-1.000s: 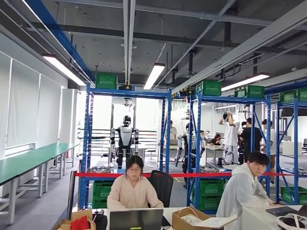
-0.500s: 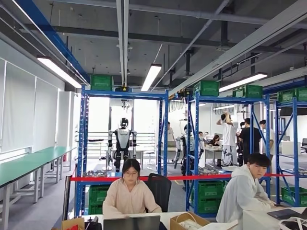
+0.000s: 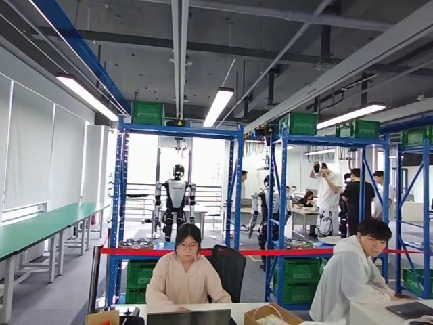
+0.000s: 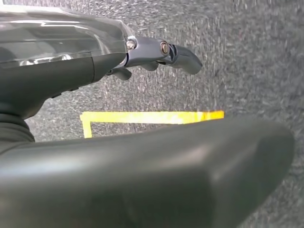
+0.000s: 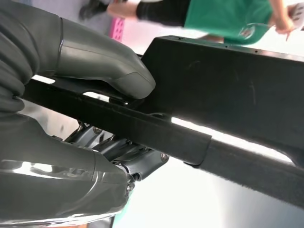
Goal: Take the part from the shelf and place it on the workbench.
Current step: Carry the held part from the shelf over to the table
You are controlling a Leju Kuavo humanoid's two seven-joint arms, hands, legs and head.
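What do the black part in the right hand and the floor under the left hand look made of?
Black part: probably matte plastic or coated metal, showing fine scuffs and dull reflections. Floor: likely grey carpet, with a speckled, fibrous look and a yellow tape line.

We count two people seated at the desk [image 3: 240, 308], one in pink [image 3: 186, 274] and one in white [image 3: 352, 274], and three blue shelf racks [image 3: 176, 203] behind them.

No legible text (any view)
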